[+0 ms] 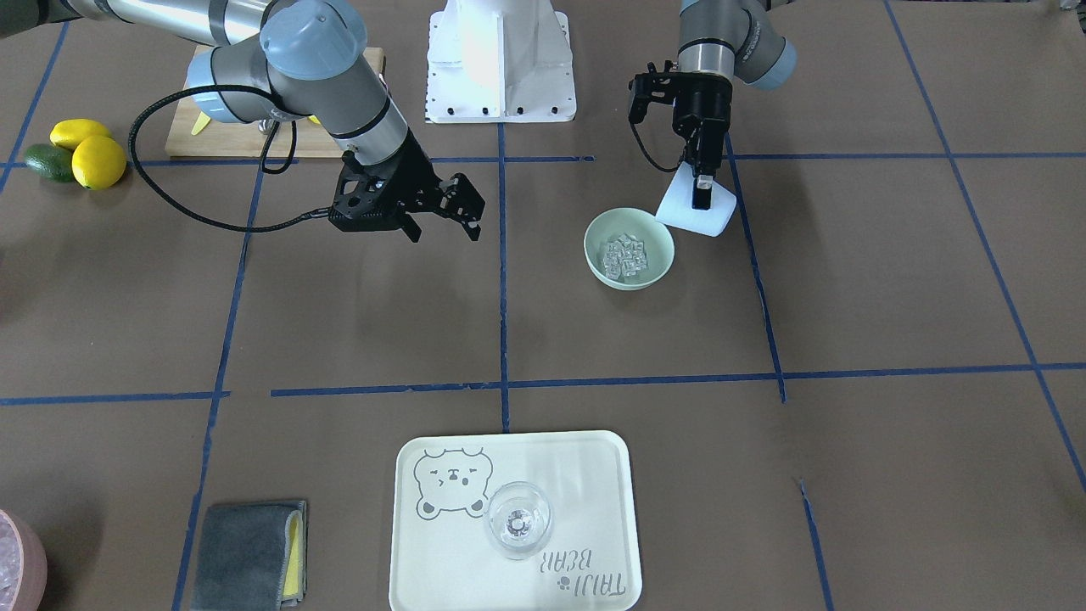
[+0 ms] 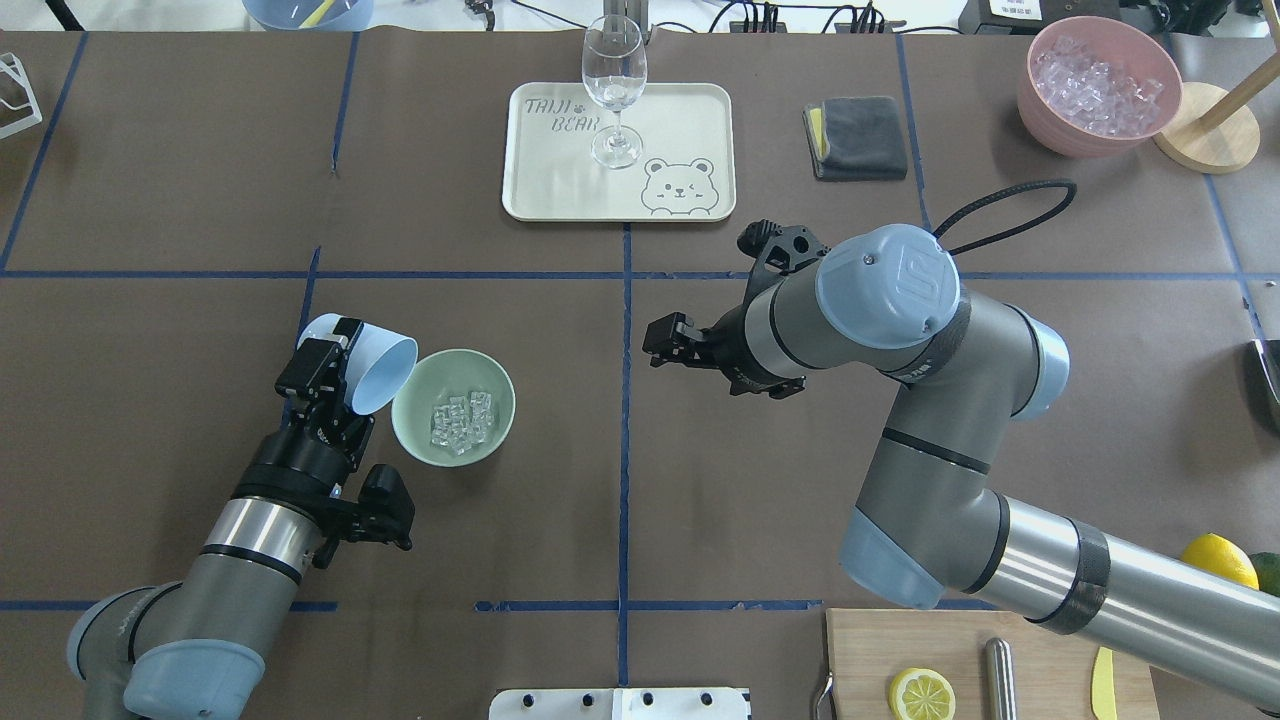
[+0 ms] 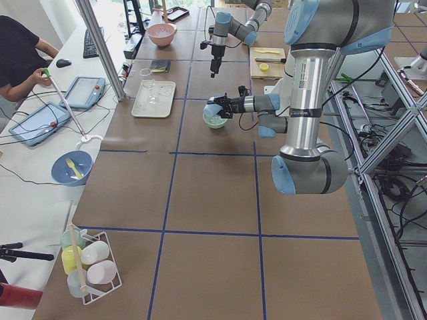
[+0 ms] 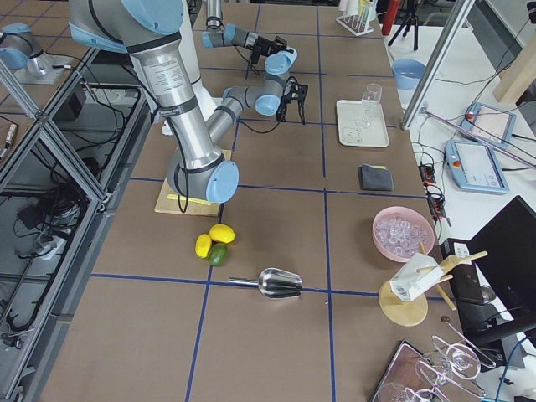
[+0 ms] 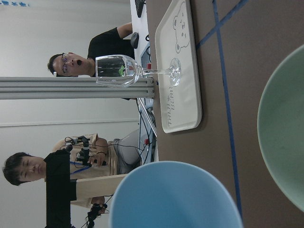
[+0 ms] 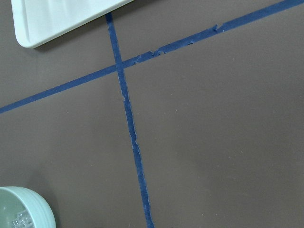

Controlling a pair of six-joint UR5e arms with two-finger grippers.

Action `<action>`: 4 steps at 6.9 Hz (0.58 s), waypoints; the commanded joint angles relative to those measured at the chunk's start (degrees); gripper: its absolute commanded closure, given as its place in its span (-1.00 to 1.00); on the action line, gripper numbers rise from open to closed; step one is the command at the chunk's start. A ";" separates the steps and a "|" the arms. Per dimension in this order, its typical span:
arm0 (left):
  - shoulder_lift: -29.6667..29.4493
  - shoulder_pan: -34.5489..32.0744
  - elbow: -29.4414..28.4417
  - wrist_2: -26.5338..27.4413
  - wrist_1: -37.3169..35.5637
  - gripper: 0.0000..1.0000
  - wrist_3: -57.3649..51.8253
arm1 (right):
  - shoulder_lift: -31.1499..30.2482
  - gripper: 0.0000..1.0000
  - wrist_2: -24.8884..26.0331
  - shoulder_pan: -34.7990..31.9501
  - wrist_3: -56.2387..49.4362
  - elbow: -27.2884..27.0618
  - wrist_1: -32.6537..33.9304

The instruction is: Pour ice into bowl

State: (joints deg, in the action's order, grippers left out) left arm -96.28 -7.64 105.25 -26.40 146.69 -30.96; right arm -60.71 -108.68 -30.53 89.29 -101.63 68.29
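The pale green bowl (image 2: pixel 408 425) stands on the table left of centre, with a small heap of clear ice (image 2: pixel 461 421) in it. My left gripper (image 2: pixel 335 352) is shut on a light blue cup (image 2: pixel 378 366), held tilted on its side with its mouth over the bowl's rim; no ice shows in the cup. In the front view the cup (image 1: pixel 683 215) is beside the bowl (image 1: pixel 596 233) with the ice (image 1: pixel 625 255). The left wrist view shows the cup rim (image 5: pixel 175 194) and bowl (image 5: pixel 285 128). My right gripper (image 2: pixel 663 345) is open and empty, hovering right of the bowl.
A cream tray (image 2: pixel 690 110) with a wine glass (image 2: pixel 614 90) stands at the far middle. A grey cloth (image 2: pixel 856 138) and a pink bowl of ice (image 2: pixel 1040 125) are far right. A cutting board (image 2: pixel 1040 690) with a lemon slice (image 2: pixel 921 693) is near right.
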 commanded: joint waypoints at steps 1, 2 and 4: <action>3.02 -1.32 1.53 -5.82 0.35 1.00 15.42 | 0.06 -1.00 0.05 0.21 0.18 0.12 0.00; 6.08 -1.93 3.80 -8.55 0.53 1.00 23.24 | 0.15 -1.00 0.05 0.29 0.27 0.21 0.09; 11.01 -6.92 6.02 -15.47 1.05 1.00 37.81 | 0.76 -1.00 0.40 1.43 0.44 0.29 0.26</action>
State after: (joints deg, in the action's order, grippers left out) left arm -87.94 -11.58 110.29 -37.37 147.41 -2.67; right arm -60.37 -108.51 -29.85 89.59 -101.41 68.45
